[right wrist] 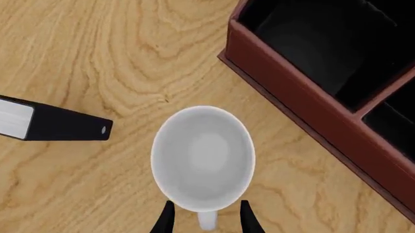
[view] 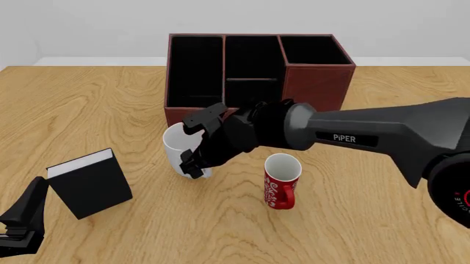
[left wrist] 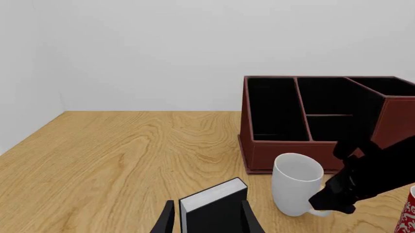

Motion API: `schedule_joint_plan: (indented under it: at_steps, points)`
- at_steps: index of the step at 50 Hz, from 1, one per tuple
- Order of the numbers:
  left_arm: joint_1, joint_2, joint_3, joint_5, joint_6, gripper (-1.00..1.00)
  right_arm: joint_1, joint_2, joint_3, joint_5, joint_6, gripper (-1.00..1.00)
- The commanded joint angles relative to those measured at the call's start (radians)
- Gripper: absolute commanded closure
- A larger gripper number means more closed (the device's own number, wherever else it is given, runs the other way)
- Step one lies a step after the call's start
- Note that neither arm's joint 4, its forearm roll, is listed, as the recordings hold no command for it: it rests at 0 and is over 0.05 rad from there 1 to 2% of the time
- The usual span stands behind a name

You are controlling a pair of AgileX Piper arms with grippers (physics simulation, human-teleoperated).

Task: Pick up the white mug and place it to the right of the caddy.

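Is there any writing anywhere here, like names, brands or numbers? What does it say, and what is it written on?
"PiPER": white letters on the dark forearm of the right arm.
The red mug bears white patterning, possibly lettering, too small and curved to read.
A red mark on the arm's base at the front view's right edge is cut off, unreadable.
Nothing else carries text.

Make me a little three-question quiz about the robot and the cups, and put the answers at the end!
1. True or false: the white mug stands upright on the table.
2. Which thing is closest to the right gripper? A) red mug B) white mug C) black book
3. Fill in: the right gripper's fingers sit either side of the white mug's ____.

Key:
1. True.
2. B.
3. Handle; the right wrist view shows it between the fingertips. The caddy stands just behind the mug.
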Motion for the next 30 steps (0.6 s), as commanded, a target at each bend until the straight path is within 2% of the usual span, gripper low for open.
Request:
schedule_joint_plan:
  at_steps: [1,30]
  points:
    - [0.0,0.0,0.0,0.0,0.0,-1.0,-0.006,0.002,0.001,-0.004,-0.008,1.0]
    - [0.0,0.0,0.0,0.0,0.0,-1.0,-0.01,-0.014,0.007,-0.004,-0.057,1.0]
